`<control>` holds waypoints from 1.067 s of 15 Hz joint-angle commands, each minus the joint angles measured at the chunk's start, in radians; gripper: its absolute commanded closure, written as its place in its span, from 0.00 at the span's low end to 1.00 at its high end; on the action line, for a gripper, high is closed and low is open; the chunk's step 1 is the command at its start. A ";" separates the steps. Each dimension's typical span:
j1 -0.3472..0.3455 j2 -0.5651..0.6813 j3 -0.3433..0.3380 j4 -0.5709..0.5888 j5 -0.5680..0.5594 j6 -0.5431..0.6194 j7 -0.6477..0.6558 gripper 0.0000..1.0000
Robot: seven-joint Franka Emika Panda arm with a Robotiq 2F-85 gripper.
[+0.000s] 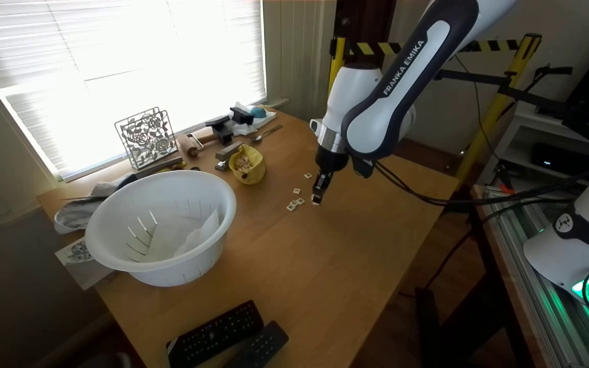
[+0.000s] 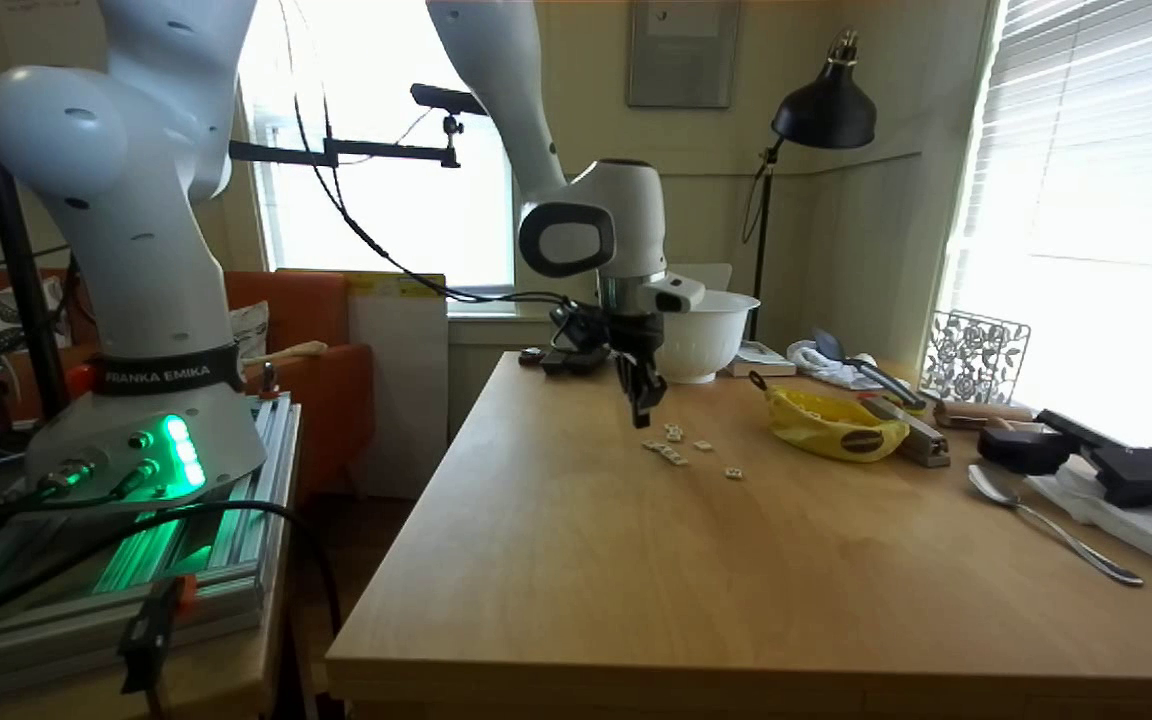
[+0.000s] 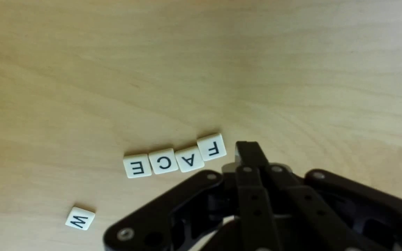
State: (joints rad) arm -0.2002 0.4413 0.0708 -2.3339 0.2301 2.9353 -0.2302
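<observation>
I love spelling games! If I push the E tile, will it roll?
The E tile probably won't roll: it's flat and squarish. It's likely light, being so small. Pushed sideways, it may bump the C tile beside it.

Gripper (image 3: pixel 252 153) cut off below in wrist view, tiles (image 2: pixel 733 473) unreadably small in an exterior view, bowl (image 2: pixel 714 338) partly hidden by arm (image 2: pixel 633 220)

A room in a home is indicated, in an exterior view, by an orange armchair (image 2: pixel 338 395) at far left, a black lamp (image 2: pixel 824 108) right of centre and slatted window blinds (image 2: pixel 1116 180) at right.
</observation>
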 commanded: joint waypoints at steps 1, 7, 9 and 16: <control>-0.055 0.043 0.043 0.030 -0.009 0.045 -0.012 1.00; -0.093 0.058 0.069 0.024 -0.021 0.077 -0.002 1.00; -0.101 0.058 0.073 0.021 -0.023 0.075 -0.004 1.00; -0.106 0.065 0.074 0.016 -0.028 0.075 -0.001 1.00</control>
State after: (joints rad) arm -0.2857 0.4928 0.1296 -2.3182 0.2267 2.9910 -0.2303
